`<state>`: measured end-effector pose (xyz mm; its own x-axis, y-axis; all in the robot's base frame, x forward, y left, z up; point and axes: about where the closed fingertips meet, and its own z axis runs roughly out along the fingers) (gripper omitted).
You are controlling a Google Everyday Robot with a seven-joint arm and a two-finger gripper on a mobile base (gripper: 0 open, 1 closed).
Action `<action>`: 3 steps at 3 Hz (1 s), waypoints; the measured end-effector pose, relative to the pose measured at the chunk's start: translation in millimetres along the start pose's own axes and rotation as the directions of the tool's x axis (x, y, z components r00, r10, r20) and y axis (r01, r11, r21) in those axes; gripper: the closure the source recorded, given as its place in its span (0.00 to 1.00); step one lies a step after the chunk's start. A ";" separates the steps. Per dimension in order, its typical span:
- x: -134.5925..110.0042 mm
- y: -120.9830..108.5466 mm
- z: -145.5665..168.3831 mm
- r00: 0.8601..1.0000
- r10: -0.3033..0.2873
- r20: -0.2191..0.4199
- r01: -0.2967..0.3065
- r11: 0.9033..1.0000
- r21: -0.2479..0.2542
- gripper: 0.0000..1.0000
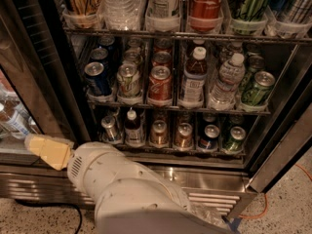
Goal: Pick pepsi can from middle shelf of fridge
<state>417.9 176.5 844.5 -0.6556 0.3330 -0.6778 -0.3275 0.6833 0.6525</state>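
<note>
The pepsi can (97,78) is dark blue with a silver top. It stands at the front of the leftmost lane on the middle shelf (175,105) of the fridge (209,178), with more blue cans in line behind it. My gripper (48,150), cream-coloured, sits low at the left in front of the fridge's left door frame. It is below and to the left of the pepsi can and apart from it. My white arm (122,189) fills the bottom middle of the view.
A green-and-white can (128,80), a red cola can (160,83), two small bottles (192,77) and a green can (257,87) share the middle shelf. Cans and a clear bottle stand on the rack above (204,4); small cans on the rack below (184,134). The glass door (14,116) is at left.
</note>
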 end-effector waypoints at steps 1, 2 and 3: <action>0.0 0.0 0.0 1.000 0.000 0.000 0.000 1.000 0.000 0.00; -3.8 4.2 15.7 1.000 -0.007 0.025 0.008 0.998 -0.057 0.00; -12.1 7.3 42.4 0.998 -0.019 0.063 0.026 0.992 -0.119 0.00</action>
<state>452.2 205.0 843.1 -0.6054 0.3602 -0.7098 -0.4235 0.6093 0.6704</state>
